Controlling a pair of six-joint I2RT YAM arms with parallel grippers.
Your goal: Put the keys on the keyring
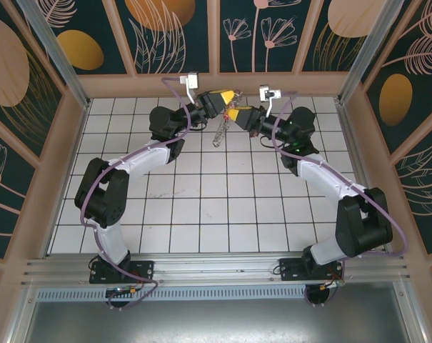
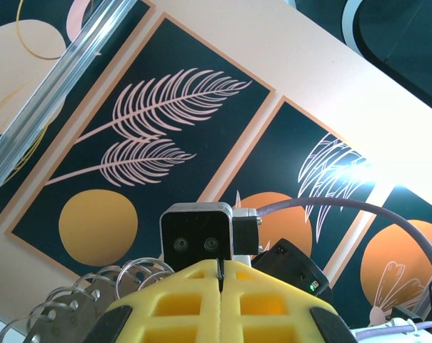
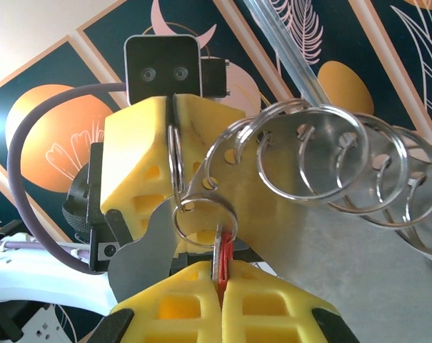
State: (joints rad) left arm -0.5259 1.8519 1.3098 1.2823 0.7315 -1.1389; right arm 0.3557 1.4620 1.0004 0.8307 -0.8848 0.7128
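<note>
Right gripper (image 3: 220, 284) is clamped on a thin red-edged piece, probably a key (image 3: 222, 259), threaded by a small ring (image 3: 201, 216). Beyond it, left gripper (image 2: 220, 273) pinches the keyring (image 3: 174, 151). Linked rings (image 3: 330, 166) hang above the table (image 1: 201, 214).

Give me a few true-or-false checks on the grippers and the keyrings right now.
1. The left gripper and right gripper meet above the far middle of the table. True.
2. The right gripper is wide open. False: it is shut on a thin red piece.
3. The left gripper pinches a single ring between its pads. True.
4. The ring chain lies flat on the table. False: it is held up off the tiles at the grippers.
</note>
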